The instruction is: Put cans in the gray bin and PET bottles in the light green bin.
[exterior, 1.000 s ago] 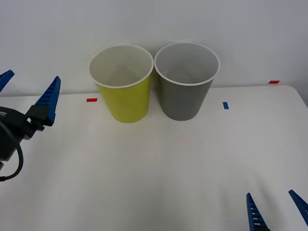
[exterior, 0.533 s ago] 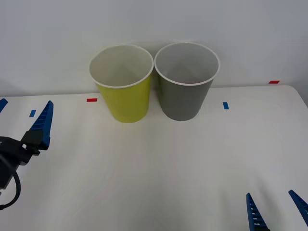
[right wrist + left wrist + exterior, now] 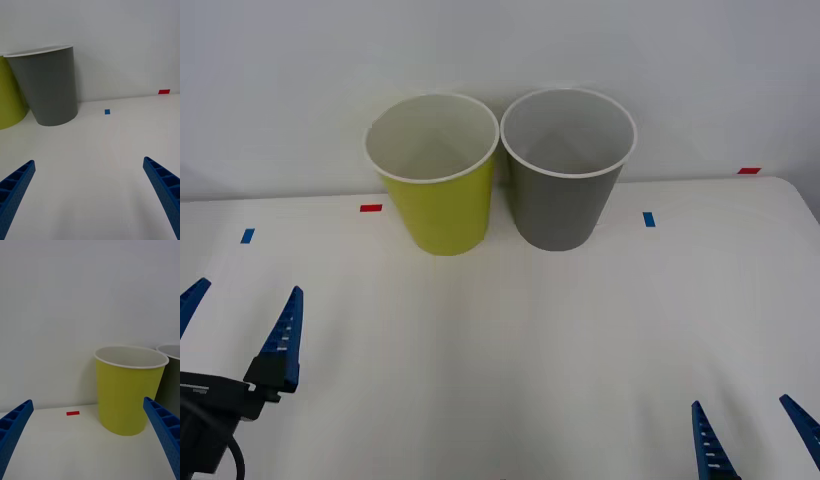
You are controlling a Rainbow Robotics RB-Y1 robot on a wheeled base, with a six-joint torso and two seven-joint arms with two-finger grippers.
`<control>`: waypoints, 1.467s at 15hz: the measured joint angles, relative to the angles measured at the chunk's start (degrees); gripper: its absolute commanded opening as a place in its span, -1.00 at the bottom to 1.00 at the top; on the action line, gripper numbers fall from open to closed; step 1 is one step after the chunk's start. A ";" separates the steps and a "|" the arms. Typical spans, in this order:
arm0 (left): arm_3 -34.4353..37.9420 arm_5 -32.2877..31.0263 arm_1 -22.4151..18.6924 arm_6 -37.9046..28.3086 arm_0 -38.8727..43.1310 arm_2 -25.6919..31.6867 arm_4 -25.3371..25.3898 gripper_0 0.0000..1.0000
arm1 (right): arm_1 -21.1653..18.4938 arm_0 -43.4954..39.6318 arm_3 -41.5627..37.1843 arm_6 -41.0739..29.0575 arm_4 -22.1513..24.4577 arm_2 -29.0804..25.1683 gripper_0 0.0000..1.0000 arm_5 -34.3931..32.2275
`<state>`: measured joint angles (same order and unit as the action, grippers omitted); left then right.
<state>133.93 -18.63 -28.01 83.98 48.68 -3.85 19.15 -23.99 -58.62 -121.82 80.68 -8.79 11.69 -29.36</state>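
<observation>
Both claws, left [image 3: 238, 320] and right [image 3: 757, 432], hang wide and empty over the near bench [image 3: 520, 340], well short of the light green bin [image 3: 438, 200] and gray bin [image 3: 565, 195].

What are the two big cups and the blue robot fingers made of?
The light green bin and gray bin look like matte paper or thin plastic, with rolled white rims and white insides. The left gripper and right gripper have ribbed blue fingers, probably moulded plastic or rubber.
</observation>
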 measured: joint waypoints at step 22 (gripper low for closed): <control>-5.34 -12.34 4.01 -5.49 23.59 -2.39 -8.67 1.00 | 0.00 0.00 0.00 0.00 0.00 0.00 1.00 0.00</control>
<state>128.59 -30.97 -24.00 78.49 72.27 -6.23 10.48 -23.99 -58.62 -121.82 80.68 -8.79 11.69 -29.36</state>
